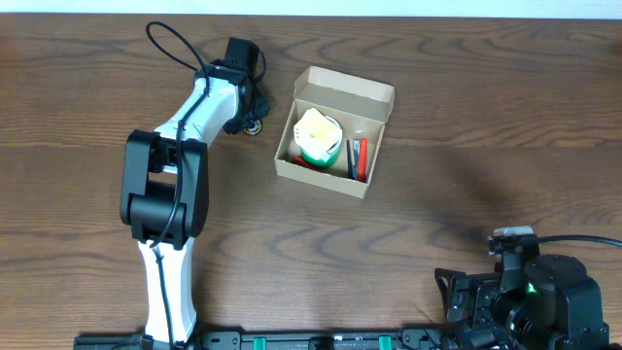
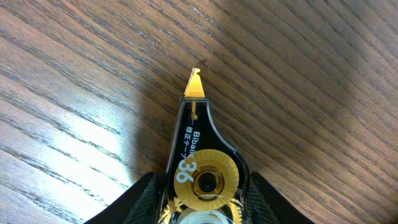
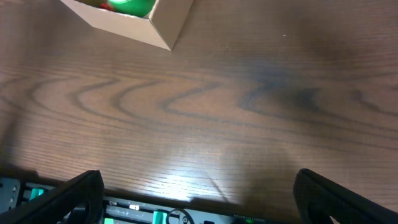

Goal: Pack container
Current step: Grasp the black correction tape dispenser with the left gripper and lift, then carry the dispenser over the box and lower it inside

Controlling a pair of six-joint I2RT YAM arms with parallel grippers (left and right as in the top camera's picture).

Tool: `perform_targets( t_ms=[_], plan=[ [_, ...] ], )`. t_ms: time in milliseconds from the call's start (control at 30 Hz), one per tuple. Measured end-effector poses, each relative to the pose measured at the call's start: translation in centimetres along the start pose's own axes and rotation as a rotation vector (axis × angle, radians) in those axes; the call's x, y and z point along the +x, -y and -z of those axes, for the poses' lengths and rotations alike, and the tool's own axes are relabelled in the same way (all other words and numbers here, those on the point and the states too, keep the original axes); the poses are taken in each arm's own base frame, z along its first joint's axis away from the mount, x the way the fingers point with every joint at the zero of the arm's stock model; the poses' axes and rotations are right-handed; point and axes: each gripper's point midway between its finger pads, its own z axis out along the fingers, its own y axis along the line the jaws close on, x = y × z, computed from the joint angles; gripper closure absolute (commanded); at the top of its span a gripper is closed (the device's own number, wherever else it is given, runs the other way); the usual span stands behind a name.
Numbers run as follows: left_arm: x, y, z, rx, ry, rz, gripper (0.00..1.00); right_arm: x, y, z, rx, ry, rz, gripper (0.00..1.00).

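Cardboard container (image 1: pixel 321 181) sits near your left fingers (image 2: pixel 138 202), which clamp a correction-tape dispenser (image 2: pixel 199 155); your right fingers (image 3: pixel 68 199) spread wide, well apart from it.

Container (image 1: pixel 333 133) sits mid-tabletop toward the far edge, roll (image 1: pixel 319 136) and pens (image 1: pixel 356 158) inside; left tool (image 1: pixel 255 122) with correction tape (image 2: pixel 202 149) just left of it.

Open from above into the box (image 1: pixel 321 177), half filled by a pale roll (image 1: pixel 318 136) and pens (image 1: pixel 356 158), hemmed on the left by the left gripper (image 1: pixel 255 119) clamping a correction tape (image 2: pixel 199 155), with bare table (image 1: pixel 457 194) right and front, up to the spread right gripper (image 3: pixel 202 193).
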Motion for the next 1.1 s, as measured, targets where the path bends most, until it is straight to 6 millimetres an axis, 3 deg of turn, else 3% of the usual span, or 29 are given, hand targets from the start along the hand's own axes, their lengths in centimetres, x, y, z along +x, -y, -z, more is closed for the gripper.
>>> perform_targets(
  t_ms=[233,433,533,633,733,800,900,967,1100],
  plan=[
    [-0.2,-0.2,0.1,0.001,0.000,-0.013,0.72,0.0,0.0,0.0,0.000,0.000,0.000,0.01],
    [-1.1,-1.2,1.1,-0.020,0.017,-0.031,0.90,0.0,0.0,0.0,0.000,0.000,0.000,0.01],
    [-2.9,-1.2,3.5,-0.019,0.083,-0.069,0.94,0.0,0.0,0.0,0.000,0.000,0.000,0.01],
    [-4.7,0.2,8.0,0.026,0.173,-0.150,0.94,0.0,0.0,0.0,0.000,0.000,0.000,0.01],
    [-5.1,2.5,12.7,0.110,0.237,-0.269,0.94,0.0,0.0,0.0,0.000,0.000,0.000,0.01],
    [-4.2,5.0,15.6,0.194,0.258,-0.399,0.94,0.0,0.0,0.0,0.000,0.000,0.000,0.01],
    [-0.8,8.8,18.3,0.329,0.238,-0.658,0.94,0.0,0.0,0.0,0.000,0.000,0.000,0.01],
    [2.9,10.8,19.0,0.411,0.176,-0.843,0.94,0.0,0.0,0.0,0.000,0.000,0.000,0.01],
    [9.9,12.9,19.0,0.521,0.045,-1.113,0.94,0.0,0.0,0.0,0.000,0.000,0.000,0.01]
  ],
)
